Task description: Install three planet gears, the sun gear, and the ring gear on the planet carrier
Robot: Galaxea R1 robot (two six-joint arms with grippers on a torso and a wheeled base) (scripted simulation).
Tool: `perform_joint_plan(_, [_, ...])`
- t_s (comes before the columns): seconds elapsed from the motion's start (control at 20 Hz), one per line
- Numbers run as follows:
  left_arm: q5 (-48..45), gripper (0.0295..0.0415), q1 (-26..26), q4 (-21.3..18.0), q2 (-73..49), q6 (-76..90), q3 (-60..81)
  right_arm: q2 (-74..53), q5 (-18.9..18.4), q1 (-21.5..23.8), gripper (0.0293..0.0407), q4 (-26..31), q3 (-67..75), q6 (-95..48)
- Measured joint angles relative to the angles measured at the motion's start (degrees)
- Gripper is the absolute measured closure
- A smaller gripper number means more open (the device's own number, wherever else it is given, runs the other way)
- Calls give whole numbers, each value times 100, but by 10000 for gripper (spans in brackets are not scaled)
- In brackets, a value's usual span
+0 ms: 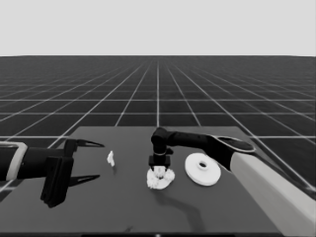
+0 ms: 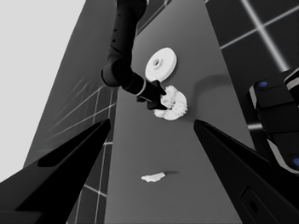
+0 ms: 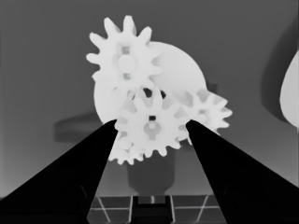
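Dark counter [image 1: 123, 207] fills lower part of head view, flat and matte, far edge straight, corners visible at back left and back right. Floor [image 1: 158, 89] beyond counter: dark plane ruled with pale grid lines, converging toward horizon. Pale blank band [image 1: 158, 27] above horizon, uniform, featureless. Soft shadows on counter surface. Left wrist view: counter runs as long dark strip, grid floor on both sides, dark machinery [image 2: 278, 121] with pale bands and small blue lights past counter edge.
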Motion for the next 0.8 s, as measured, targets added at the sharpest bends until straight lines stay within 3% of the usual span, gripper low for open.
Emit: perform_joint_plan(0.8, [0, 326, 0, 0, 0, 0, 0, 2, 0, -7, 391, -1, 0, 942])
